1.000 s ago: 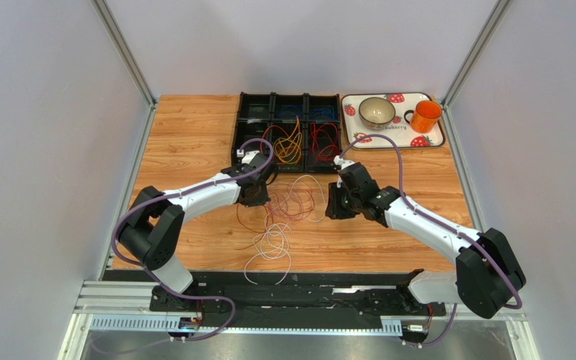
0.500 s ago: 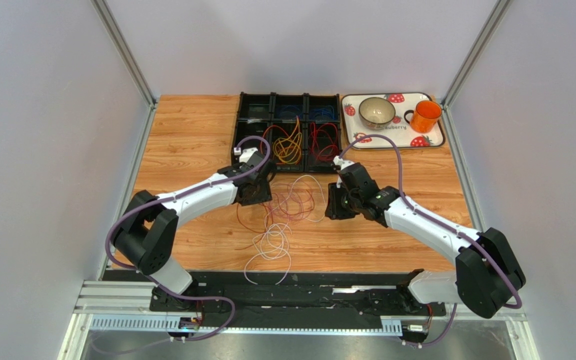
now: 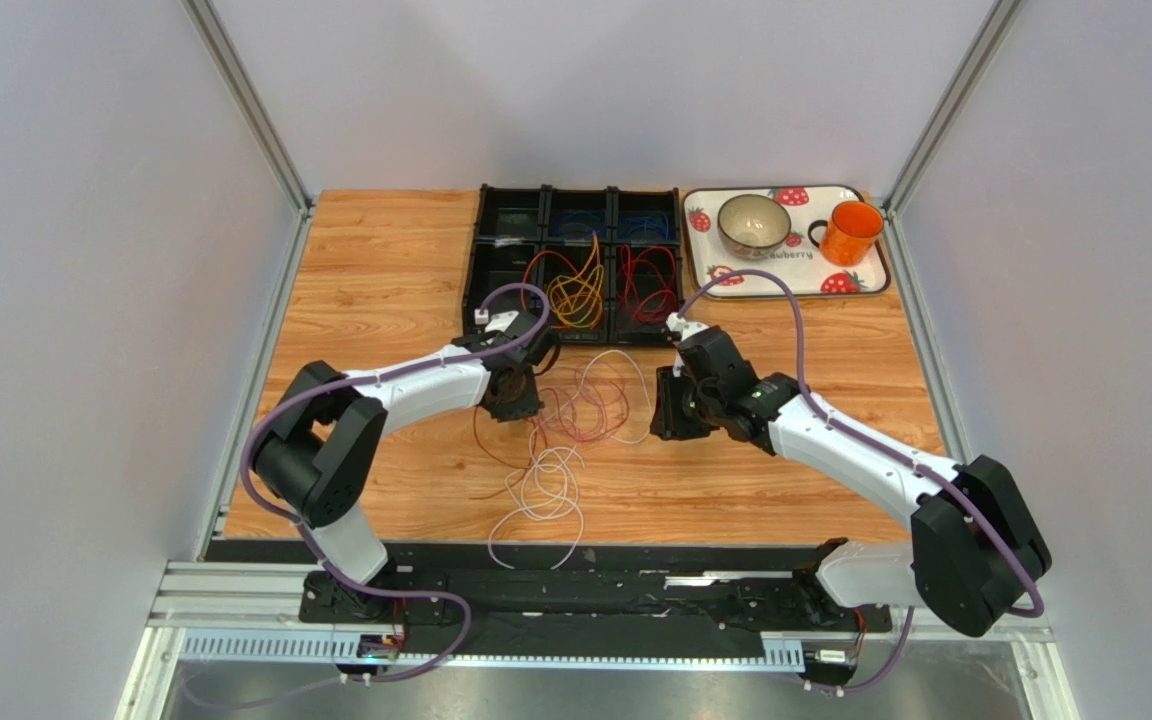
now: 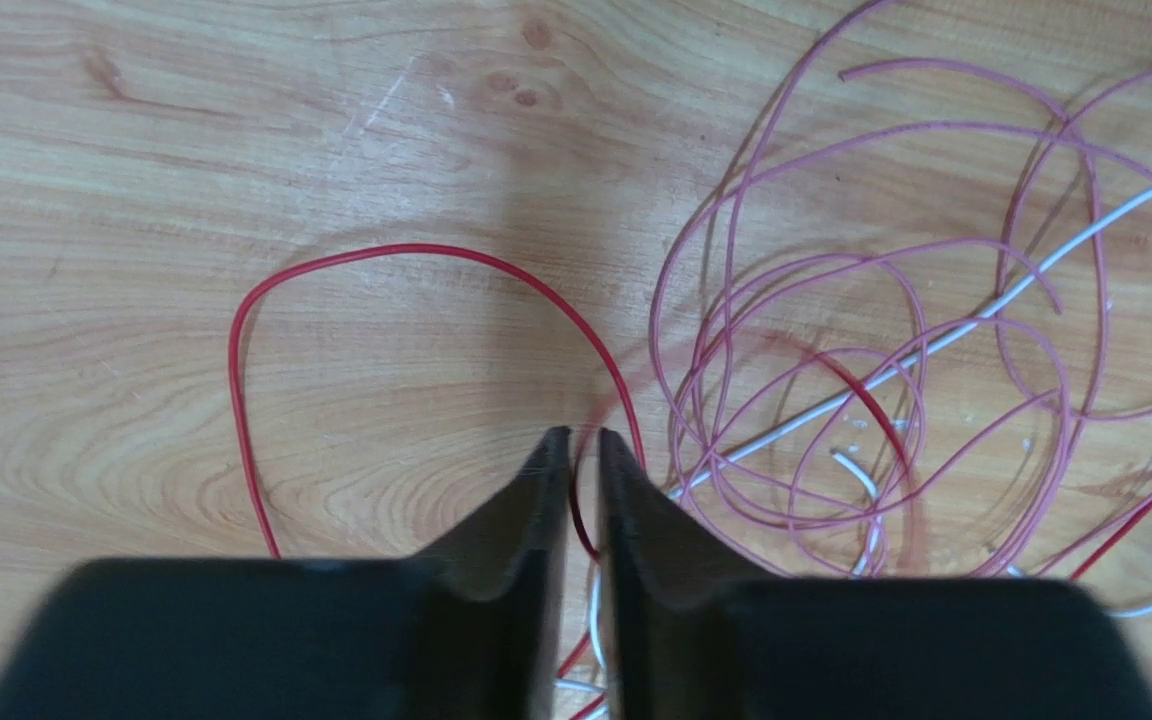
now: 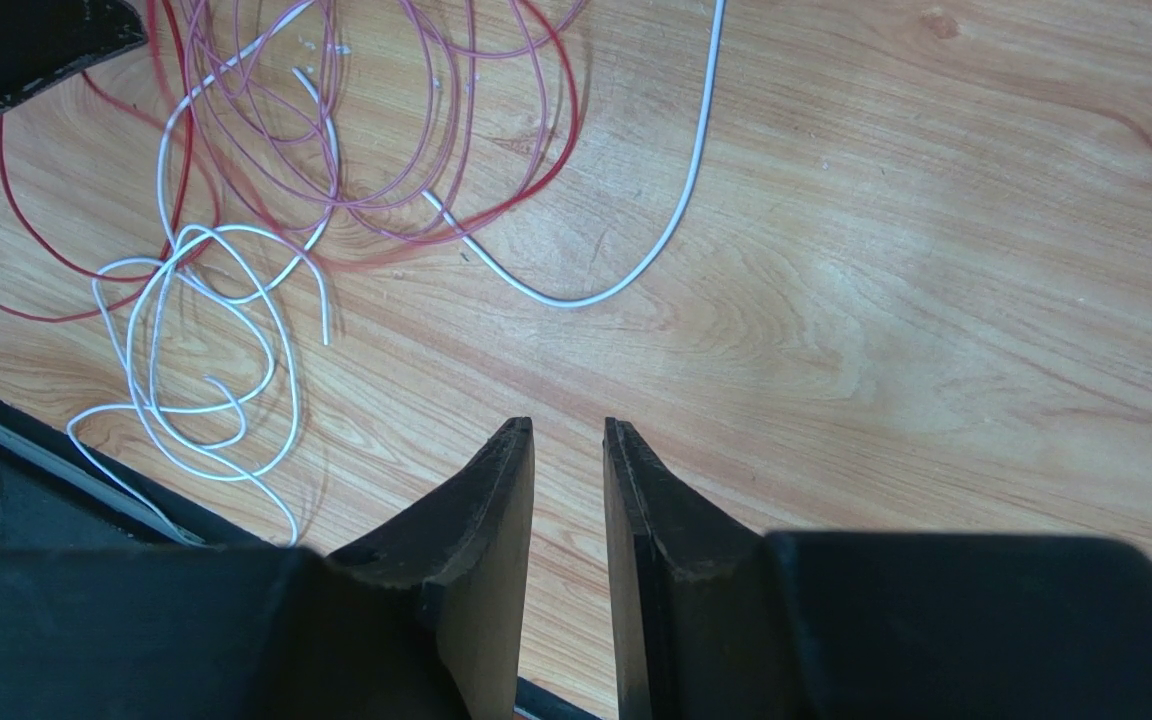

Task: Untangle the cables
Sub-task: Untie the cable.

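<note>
So the left arm point(image 3: 402, 393) reaches forward and inward from its base, elbow kinked out to the side and wrist tipped down. The left gripper point(image 4: 579, 438) has its jaws pinched almost together, with a red cable point(image 4: 387, 255) caught in the slit. The right arm point(image 3: 853, 450) pretty much mirrors it from the other side, wrist angled down too. The right gripper point(image 5: 567, 428) points at the wood with its jaws just slightly parted.

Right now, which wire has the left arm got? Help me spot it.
On the wooden table, near the black compartment tray, lies a cable tangle. The jaws of the left gripper pinch the red cable, a wide loop at its left edge; its neighbours are pink and white.
</note>
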{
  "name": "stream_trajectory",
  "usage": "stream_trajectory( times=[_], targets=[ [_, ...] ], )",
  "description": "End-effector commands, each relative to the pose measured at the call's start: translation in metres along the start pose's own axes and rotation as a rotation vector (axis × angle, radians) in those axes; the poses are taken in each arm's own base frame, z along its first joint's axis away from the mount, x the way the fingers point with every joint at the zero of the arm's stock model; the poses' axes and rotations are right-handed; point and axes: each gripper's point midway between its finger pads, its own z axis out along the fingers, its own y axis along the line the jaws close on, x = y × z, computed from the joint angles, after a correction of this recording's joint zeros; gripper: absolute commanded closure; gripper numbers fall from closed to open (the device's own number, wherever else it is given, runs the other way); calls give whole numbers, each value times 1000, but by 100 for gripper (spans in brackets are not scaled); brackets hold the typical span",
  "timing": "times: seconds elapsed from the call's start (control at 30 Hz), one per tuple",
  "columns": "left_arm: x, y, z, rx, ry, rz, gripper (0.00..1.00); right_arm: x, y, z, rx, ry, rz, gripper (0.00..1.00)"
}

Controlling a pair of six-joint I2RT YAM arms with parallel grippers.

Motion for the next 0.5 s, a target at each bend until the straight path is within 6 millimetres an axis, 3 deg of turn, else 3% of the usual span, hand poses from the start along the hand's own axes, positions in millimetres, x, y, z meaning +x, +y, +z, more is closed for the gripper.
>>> stream_trajectory(
  times=[0.0,0.07,0.27,0.43,0.47],
  targets=[
    [-10,-10,-8,39,-25,-24,87,-6,5,0,-17,-31,-15,73],
    [-13,-7,-12,29,-38,-21,100,-6,4,1,-14,-30,-12,73],
    [-33,0,-44,11,-98,6,100,-7,4,1,-13,-31,-12,73],
    [-64,-8,-96,84,-211,34,100,-13,6,-3,-17,-56,-11,74],
    [-77,-13,-114,117,-252,25,100,-15,7,-4,-17,-61,-12,75]
  ],
)
